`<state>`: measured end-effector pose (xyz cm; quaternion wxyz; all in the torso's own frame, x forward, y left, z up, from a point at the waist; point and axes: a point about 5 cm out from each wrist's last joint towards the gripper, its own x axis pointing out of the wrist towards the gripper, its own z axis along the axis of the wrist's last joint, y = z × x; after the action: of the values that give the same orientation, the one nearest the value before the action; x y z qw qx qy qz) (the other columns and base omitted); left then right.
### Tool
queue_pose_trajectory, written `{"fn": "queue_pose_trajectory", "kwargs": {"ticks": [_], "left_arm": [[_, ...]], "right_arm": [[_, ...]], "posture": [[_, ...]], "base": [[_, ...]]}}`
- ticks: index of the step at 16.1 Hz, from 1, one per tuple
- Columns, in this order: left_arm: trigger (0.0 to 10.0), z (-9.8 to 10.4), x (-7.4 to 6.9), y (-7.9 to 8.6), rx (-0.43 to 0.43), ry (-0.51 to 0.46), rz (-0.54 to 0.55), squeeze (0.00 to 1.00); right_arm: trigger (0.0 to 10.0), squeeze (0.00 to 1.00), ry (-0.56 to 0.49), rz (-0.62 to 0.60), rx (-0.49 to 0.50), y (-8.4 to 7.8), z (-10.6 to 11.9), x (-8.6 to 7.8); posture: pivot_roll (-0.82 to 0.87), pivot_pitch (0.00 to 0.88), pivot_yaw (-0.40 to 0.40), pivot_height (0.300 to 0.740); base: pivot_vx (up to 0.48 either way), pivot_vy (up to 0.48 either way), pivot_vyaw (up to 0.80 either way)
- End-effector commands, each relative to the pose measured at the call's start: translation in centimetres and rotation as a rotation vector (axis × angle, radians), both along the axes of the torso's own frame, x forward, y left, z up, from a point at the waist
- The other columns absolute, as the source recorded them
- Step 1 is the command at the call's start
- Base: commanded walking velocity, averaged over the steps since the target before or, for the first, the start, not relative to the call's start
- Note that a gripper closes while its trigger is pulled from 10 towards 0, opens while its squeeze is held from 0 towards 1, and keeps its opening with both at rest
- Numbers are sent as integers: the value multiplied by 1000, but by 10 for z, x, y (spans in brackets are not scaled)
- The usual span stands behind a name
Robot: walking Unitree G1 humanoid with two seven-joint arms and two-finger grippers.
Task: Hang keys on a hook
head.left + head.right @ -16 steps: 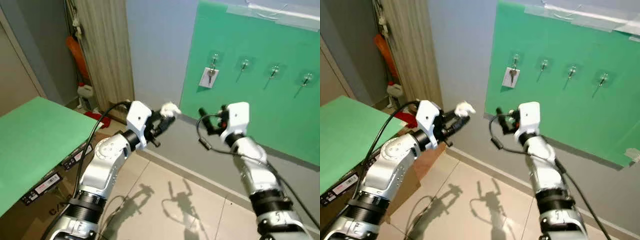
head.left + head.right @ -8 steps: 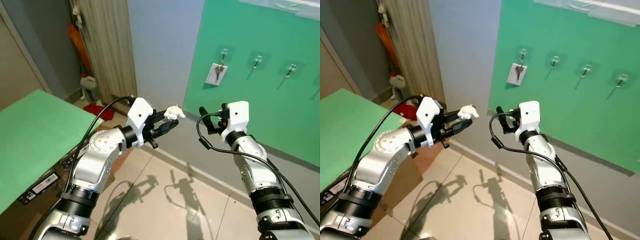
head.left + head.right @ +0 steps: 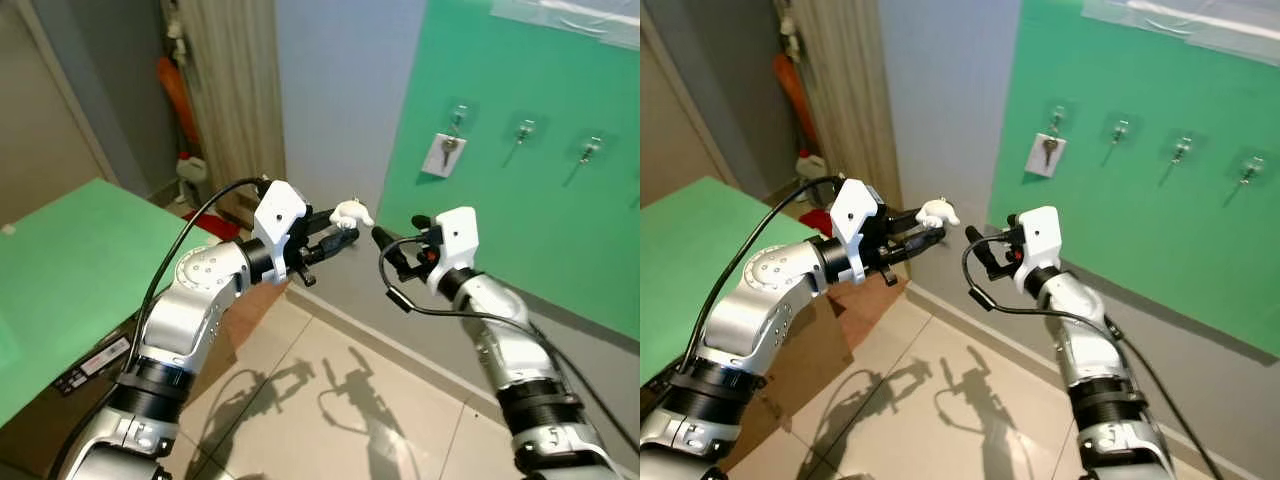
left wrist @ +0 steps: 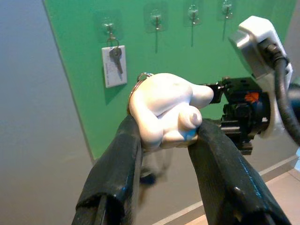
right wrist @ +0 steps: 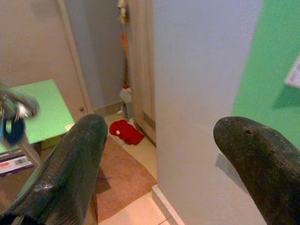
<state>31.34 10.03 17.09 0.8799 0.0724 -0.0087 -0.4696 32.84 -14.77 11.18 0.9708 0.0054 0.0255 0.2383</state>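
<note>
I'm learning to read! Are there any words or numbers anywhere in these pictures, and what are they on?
White stickers on the brown box edge under the green board: print too small to read.
White tag hanging with a key on the green wall panel's hook: faint marks, too blurred to read.
White hand-shaped keychain charm between the left gripper's black fingers: no text.

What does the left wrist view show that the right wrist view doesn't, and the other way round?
Left wrist view alone: the left gripper shut on a white keychain figure with a metal ring, the row of hooks, a key with a white tag already hanging on one hook, and the right arm's wrist.

Right wrist view alone: the right gripper open and holding nothing, a green table, a red cloth and a brown mat on the floor.

Both: the green board and the grey wall.
</note>
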Motion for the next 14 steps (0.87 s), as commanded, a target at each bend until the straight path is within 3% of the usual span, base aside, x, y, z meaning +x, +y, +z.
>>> {"fn": "queue_pose_trajectory", "kwargs": {"ticks": [1, 5, 7, 14], "left_arm": [[0, 8, 1, 0, 0, -26, -9, 0], [0, 5, 5, 6, 21, -20, 15, 0], [0, 4, 7, 10, 31, -19, 29, 0], [0, 3, 12, 15, 59, -21, 43, 0]], "right_arm": [[10000, 0, 10, 26, -12, -4, -1, -4], [10000, 0, 33, -23, -104, -35, -6, -5], [10000, 0, 61, -10, -129, -40, -10, -7], [10000, 0, 101, 171, -101, -20, -10, -24]], "posture": [[3, 0, 7, 740], [4, 0, 2, 740], [6, 0, 3, 740], [2, 0, 21, 740]], "base": [[0, 0, 0], [0, 0, 0], [0, 0, 0], [0, 0, 0]]}}
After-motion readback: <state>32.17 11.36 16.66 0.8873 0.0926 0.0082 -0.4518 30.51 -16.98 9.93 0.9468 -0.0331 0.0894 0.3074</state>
